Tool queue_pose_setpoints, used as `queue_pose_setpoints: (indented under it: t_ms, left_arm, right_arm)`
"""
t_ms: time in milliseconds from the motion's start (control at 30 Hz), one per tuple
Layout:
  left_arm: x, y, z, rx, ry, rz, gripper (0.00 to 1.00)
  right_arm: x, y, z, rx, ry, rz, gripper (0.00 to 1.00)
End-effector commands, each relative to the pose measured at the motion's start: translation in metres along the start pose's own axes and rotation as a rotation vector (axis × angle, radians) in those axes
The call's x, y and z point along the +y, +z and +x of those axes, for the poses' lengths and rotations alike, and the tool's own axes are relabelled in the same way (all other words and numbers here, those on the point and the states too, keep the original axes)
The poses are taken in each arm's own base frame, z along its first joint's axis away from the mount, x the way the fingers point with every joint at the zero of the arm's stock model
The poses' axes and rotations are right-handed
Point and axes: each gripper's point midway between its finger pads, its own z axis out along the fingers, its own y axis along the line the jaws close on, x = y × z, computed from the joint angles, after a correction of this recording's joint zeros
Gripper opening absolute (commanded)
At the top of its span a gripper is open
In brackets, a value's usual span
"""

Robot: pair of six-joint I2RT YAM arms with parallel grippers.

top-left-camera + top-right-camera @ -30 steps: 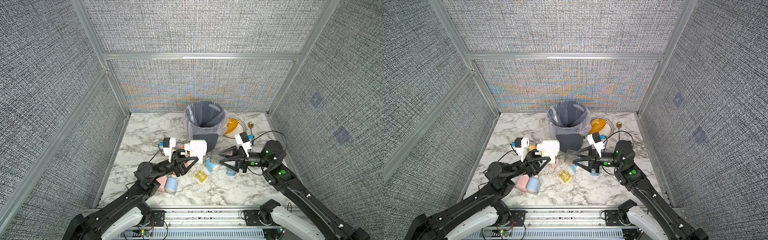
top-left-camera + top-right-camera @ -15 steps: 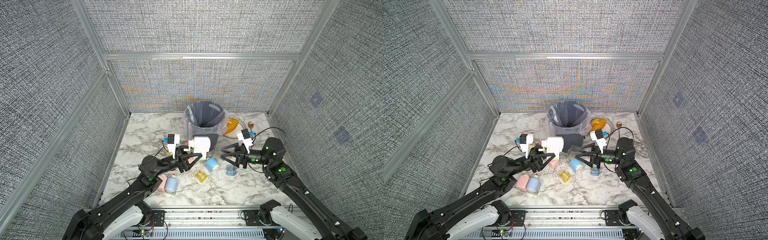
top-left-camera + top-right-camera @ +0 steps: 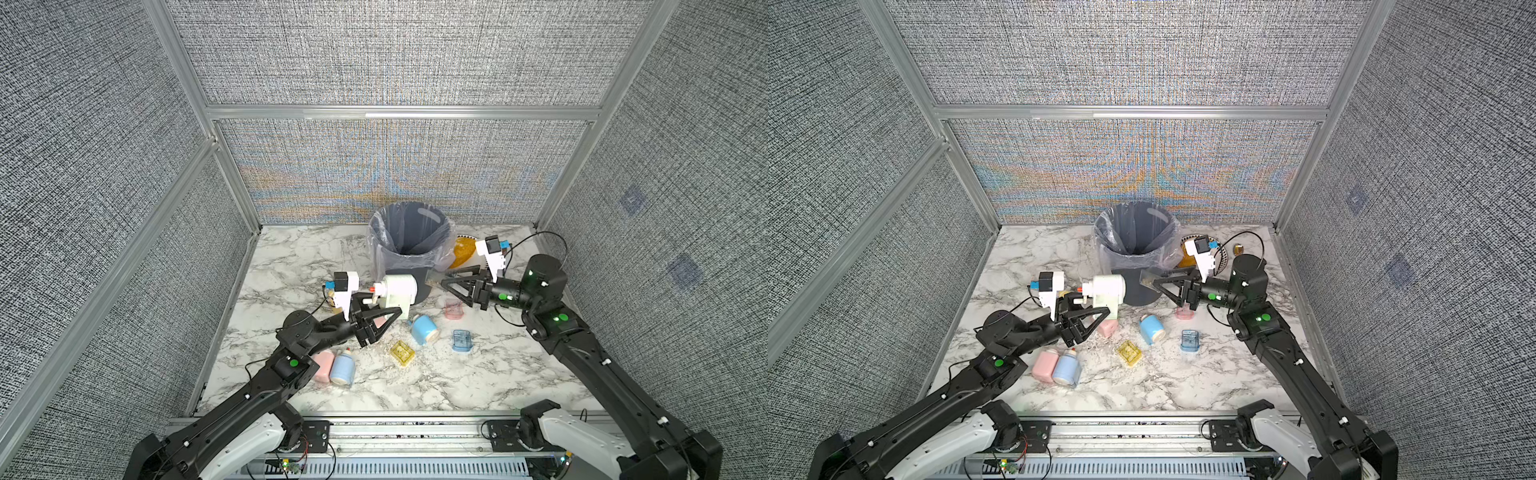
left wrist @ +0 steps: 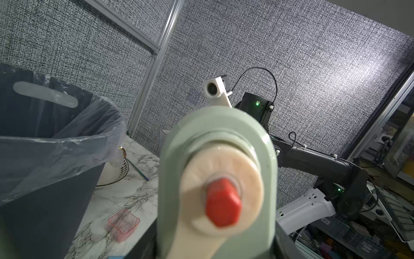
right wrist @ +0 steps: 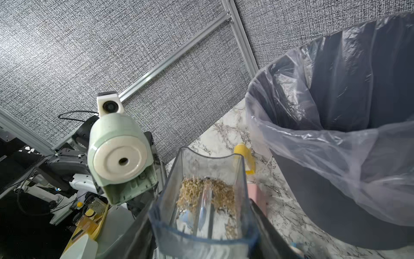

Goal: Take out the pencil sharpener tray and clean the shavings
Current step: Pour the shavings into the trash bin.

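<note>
Two claws, two loads, one at each side of the bin.
Left claw (image 3: 392, 311) is clamped on the pale green sharpener (image 3: 397, 291), up off the bench (image 3: 415, 386) at the near left of the bin (image 3: 409, 259). Right claw (image 3: 444, 283) pinches the clear tray (image 5: 201, 201) at the bin's near right, out of the sharpener and apart from it. Shavings (image 5: 206, 197) sit heaped inside the tray, and more crumbs speckle the bench around a small yellow box (image 3: 402, 353).

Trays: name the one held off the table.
The clear tray, gripped in the right claw, with shavings inside. The yellow tray, blue tray and pink tray all lie on the table.
</note>
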Motion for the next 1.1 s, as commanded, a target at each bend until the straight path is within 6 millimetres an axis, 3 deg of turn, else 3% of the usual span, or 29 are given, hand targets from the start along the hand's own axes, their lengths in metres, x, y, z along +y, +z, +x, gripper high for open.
queue_pose_setpoints:
  t_ms: [0,333,633,800,833,933,1067]
  left_arm:
    - [0.000,-0.008,-0.004,-0.029,0.044,-0.021,0.00]
    - [-0.007,-0.027,-0.004,-0.056,0.062,-0.037,0.00]
    - [-0.004,-0.028,-0.004,-0.063,0.047,-0.048,0.00]
    - [-0.007,-0.034,-0.006,-0.083,0.049,-0.053,0.00]
    - [-0.008,-0.036,-0.007,-0.086,0.049,-0.053,0.00]
    - [-0.010,-0.039,-0.007,-0.093,0.050,-0.052,0.00]
    - [-0.010,-0.040,-0.007,-0.096,0.046,-0.052,0.00]
  right_arm:
    - [-0.005,0.003,-0.010,-0.017,0.006,0.018,0.30]
    - [-0.027,0.021,-0.033,-0.051,0.094,0.051,0.30]
    - [-0.066,0.040,-0.070,-0.183,0.502,0.219,0.24]
    - [-0.067,0.047,-0.081,-0.216,0.711,0.277,0.23]
    - [-0.069,0.049,-0.081,-0.218,0.764,0.288,0.22]
    - [-0.070,0.058,-0.082,-0.210,0.865,0.274,0.01]
    - [-0.064,0.076,-0.083,-0.182,0.955,0.210,0.00]
